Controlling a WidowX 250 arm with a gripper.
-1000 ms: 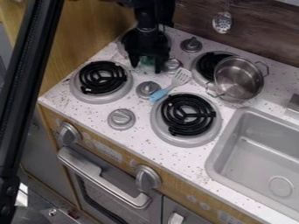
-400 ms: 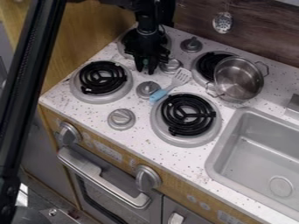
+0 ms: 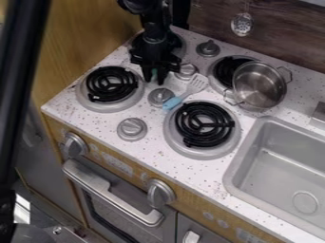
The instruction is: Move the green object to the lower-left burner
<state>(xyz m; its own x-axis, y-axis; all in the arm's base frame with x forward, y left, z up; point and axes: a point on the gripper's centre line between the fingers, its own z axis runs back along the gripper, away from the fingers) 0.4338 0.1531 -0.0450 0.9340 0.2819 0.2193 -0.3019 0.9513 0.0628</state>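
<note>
Clamping a small green object [image 3: 154,73] between its two black fingers, the hand [image 3: 154,79] hangs low over the counter [image 3: 149,152], just beside the lower-left burner [image 3: 111,84]. Only a teal-green sliver shows; its shape is hidden. A shiny two-handled metal pot [image 3: 259,90] sits partly over the rear right burner [image 3: 226,71].

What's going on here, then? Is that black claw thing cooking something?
A robot's gripper has a small green thing between its fingers, above the toy stove near the knobs. The job is to put it on the lower-left burner, and it isn't there yet. A metal pot sits over at the back right, and a spatula lies between the burners.
</note>
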